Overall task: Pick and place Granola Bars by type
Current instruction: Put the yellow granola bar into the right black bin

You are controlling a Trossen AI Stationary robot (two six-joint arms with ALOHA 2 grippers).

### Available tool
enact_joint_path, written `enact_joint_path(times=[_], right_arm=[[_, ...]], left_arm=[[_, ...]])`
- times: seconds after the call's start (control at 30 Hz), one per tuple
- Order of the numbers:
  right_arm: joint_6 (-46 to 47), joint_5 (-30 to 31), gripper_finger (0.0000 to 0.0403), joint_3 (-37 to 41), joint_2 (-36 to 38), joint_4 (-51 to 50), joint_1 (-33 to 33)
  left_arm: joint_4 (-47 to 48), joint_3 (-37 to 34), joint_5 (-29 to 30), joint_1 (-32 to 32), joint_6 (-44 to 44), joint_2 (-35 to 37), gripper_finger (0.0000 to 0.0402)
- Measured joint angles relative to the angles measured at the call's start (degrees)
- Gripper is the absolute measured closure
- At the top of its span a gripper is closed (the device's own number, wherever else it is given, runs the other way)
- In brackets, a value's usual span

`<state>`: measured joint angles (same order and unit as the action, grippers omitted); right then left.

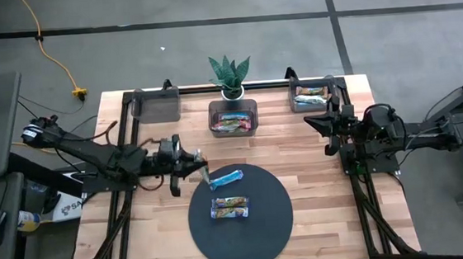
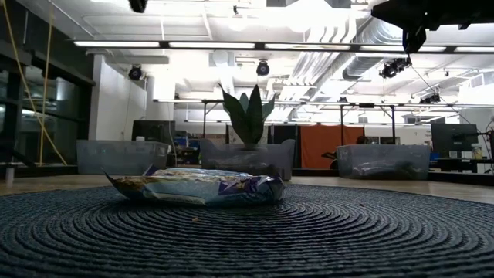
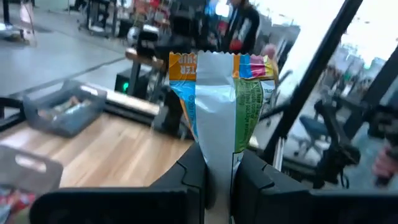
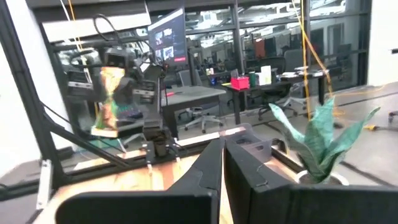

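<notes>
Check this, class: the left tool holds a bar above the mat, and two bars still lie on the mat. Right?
Wrong on the count. The high view shows three bars on the mat. The left tool holds another bar above the mat.

The high view looks straight down from well above on the whole wooden table (image 1: 319,189), while the low view sits at mat level, close to a granola bar (image 2: 197,187) on the round mat (image 2: 247,239), facing the bins along the table's far edge. Each wrist camera looks out past its own fingers. The plant (image 1: 230,73) appears in the high, low and right wrist views.
</notes>
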<state>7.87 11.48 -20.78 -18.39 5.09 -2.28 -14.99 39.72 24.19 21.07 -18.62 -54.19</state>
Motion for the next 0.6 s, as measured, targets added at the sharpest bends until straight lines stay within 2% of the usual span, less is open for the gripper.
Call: enact_joint_path(times=[0.13,0.3,0.5,0.6], right_arm=[[5.52,-0.89,0.0402,0.0,-0.34,0.35,0.01],[8.23,-1.5,0.0402,0.0,-2.99,2.23,0.04],[10.08,-6.69,0.04,0.0,-10.99,12.13,0.04],[11.61,-8.92,0.0389,-0.16,-15.91,16.85,0.04]], left_arm=[[-5.22,0.0,-6.91,-5.1,0.39,-0.54,0.0364],[-11.42,-0.02,-16.64,-12.65,0.39,-3.05,0.0364],[-17.95,0.47,-27.96,-21.22,-0.83,-8.71,0.0364],[-18.25,3.99,-33.43,-24.66,-1.36,-12.77,0.0364]])
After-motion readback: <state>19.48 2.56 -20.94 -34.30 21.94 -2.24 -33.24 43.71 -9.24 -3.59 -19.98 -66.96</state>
